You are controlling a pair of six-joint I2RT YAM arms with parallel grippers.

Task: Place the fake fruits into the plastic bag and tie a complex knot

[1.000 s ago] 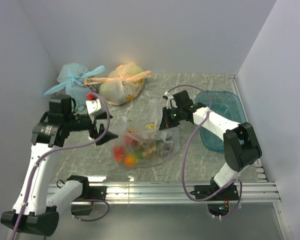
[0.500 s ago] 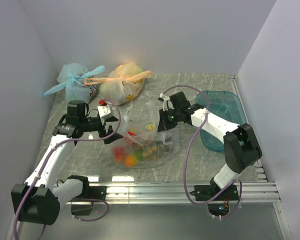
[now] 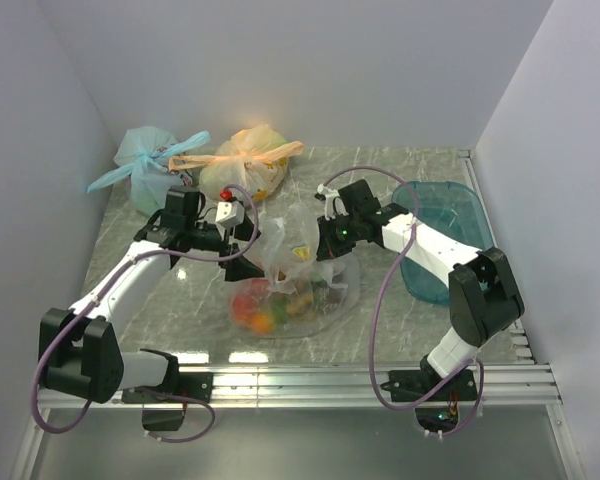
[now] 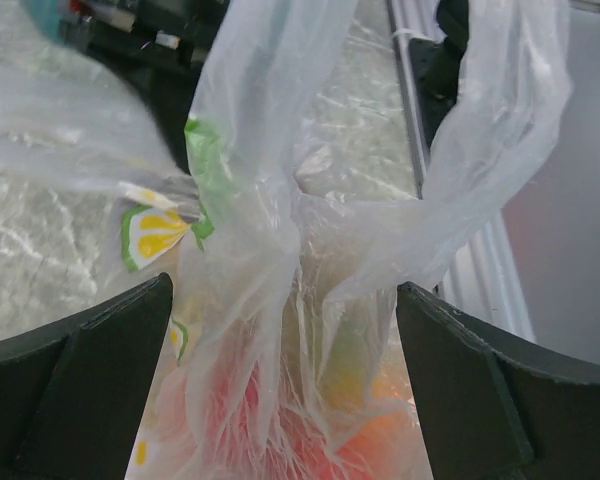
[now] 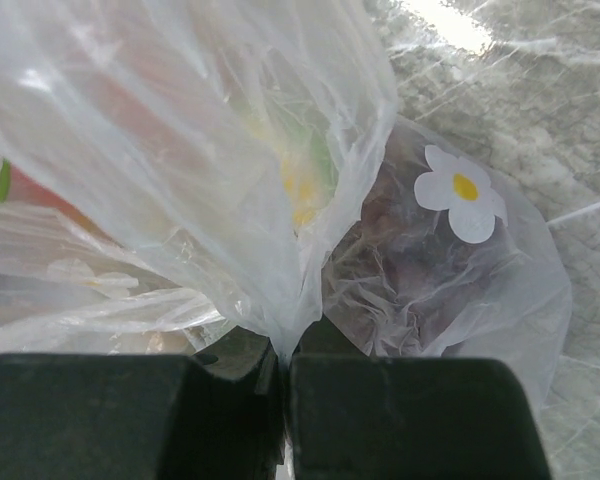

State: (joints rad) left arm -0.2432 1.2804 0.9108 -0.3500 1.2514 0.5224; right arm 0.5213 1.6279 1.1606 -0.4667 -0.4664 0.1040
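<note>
Plastic bag (image 3: pixel 298 290) pinched by right gripper (image 5: pixel 283 365) | left gripper (image 4: pixel 285 310) wide | blue bag (image 3: pixel 145 165), orange bag (image 3: pixel 242 170) behind

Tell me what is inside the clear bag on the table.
Inside the clear bag lie fake fruits: red, orange, yellow-green and something dark. Crinkled plastic hides their exact number and kinds.

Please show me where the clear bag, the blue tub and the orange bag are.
Clear bag (image 3: pixel 320 292), top view, lower body.
Blue tub (image 3: pixel 448 214), top view, bare floor.
Orange bag (image 3: pixel 242 178), top view, body.
</note>
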